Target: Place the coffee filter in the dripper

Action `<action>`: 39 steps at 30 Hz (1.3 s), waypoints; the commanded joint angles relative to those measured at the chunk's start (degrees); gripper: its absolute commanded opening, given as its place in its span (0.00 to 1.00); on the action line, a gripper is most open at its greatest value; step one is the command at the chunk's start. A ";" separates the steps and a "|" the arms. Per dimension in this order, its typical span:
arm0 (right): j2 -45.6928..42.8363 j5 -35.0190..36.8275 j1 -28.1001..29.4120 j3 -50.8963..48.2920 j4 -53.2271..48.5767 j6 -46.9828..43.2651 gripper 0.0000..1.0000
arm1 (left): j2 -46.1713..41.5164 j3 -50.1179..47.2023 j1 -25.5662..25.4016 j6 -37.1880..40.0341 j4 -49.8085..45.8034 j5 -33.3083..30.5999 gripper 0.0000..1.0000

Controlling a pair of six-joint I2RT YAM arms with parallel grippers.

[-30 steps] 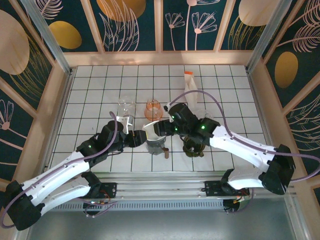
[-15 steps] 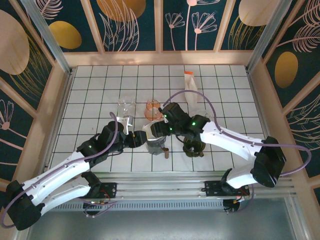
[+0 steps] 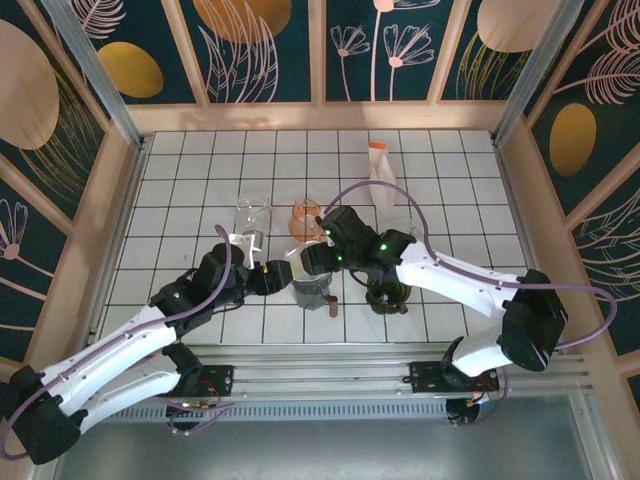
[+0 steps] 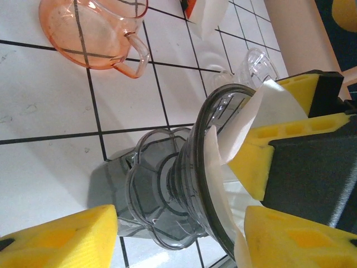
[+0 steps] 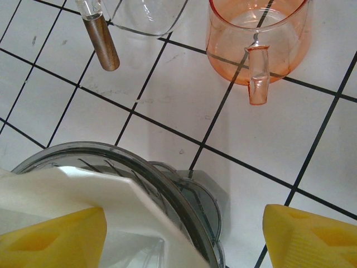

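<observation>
My right pincer (image 5: 184,237) stands apart astride the dripper (image 5: 187,192) rim, one finger directly on the coffee filter (image 5: 67,192), which sits partly inside, its flap poking above the rim. My left pincer (image 4: 175,237) is apart too, flanking the dripper.

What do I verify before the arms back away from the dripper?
1. Is the coffee filter in the dripper: ok, though one flap stands above the rim.
2. Is the dripper upright on the glass jug: ok.
3. Is the right gripper open: ok, jaws wide.
4. Is the paper free of its finger: not ok, it drapes over it.
5. Does the left gripper grip the dripper: cannot tell, it straddles the base.
6. Is the orange cup apart from the dripper: ok.
</observation>
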 commanded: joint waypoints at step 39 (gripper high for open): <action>3.41 1.88 -0.08 4.64 -4.34 -0.70 0.75 | 1.08 -1.95 0.50 0.36 1.70 0.35 0.57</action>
